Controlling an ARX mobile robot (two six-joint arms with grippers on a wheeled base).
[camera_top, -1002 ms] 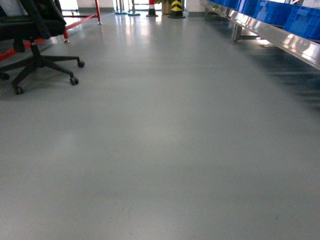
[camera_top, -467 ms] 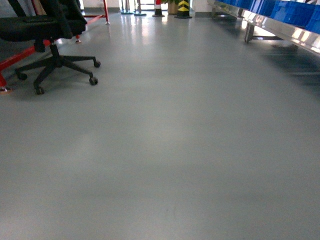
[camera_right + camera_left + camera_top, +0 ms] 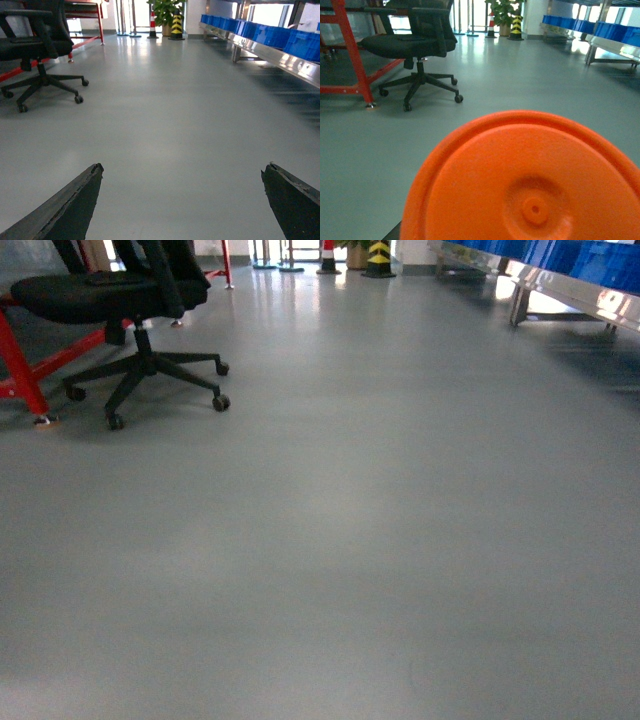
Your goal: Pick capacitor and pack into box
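Observation:
The capacitor [image 3: 530,185] fills the lower part of the left wrist view. I see it end on, as a round orange face with a small hub in the middle. It hangs well above the floor, right where my left gripper's jaws sit. The fingers themselves are hidden behind it, apart from a dark sliver at the bottom left. In the right wrist view my right gripper [image 3: 183,167] is open, its two dark fingertips [image 3: 92,177] wide apart over bare grey floor. The box is out of view. Neither gripper shows in the head view.
A black office chair [image 3: 140,300] on castors stands at the far left beside a red metal frame [image 3: 20,360]. Blue bins [image 3: 590,255] sit on a steel rack along the right wall. A striped bollard [image 3: 379,255] and a cone [image 3: 328,255] stand far ahead.
The head view has swung: the chair and red frame slid rightward into view and look nearer. The rack of blue bins has drifted toward the right edge.

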